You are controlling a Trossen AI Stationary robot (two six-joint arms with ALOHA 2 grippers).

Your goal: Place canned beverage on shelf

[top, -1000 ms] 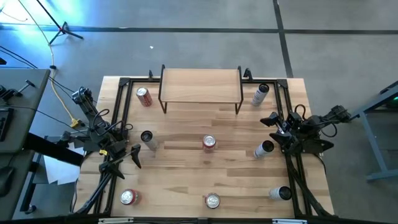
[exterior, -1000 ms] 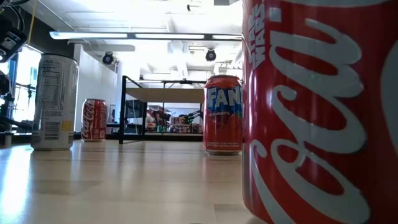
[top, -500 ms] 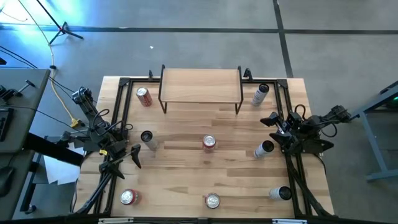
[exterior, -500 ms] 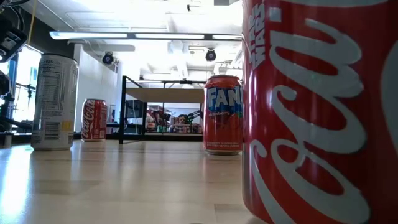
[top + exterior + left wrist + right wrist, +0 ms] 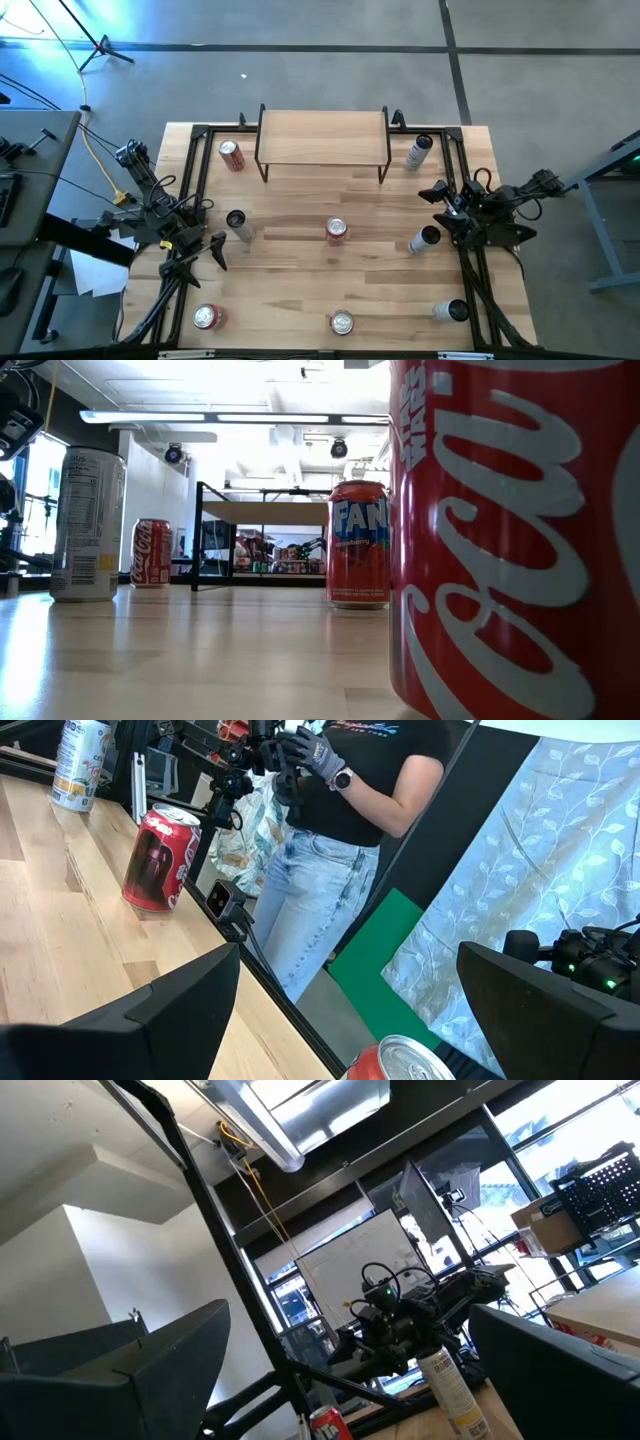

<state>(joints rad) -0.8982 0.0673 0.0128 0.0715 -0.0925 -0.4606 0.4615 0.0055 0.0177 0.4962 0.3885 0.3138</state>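
No can is in hand and the shelf carries nothing on its plank top, so I judge the task to be at its opening step — choosing and reaching for a first can. The shelf stands at the far middle of the table. The left gripper waits above can height at the left edge with its fingers apart and nothing between them; the right gripper sits at the right edge, likewise spread wide and empty. Eight cans stand upright and well apart on the wood. Nearest the left gripper is the silver can, just to its right; a red cola can stands farther back, left of the shelf. The red Fanta can is at the table's middle. Near the right gripper is a white can; another white can stands to the right of the shelf. Along the near edge are a red can, a silver-topped can and a can at the right corner. Next move, as I judge it: one arm swings inward, lowers its open fingers around its nearest can and closes on it, then lifts high enough to clear the shelf's front edge. The approach paths look unobstructed — the black legs and the cans flanking the shelf are what to avoid. A person stands beyond the table's near side, seen from the left wrist.
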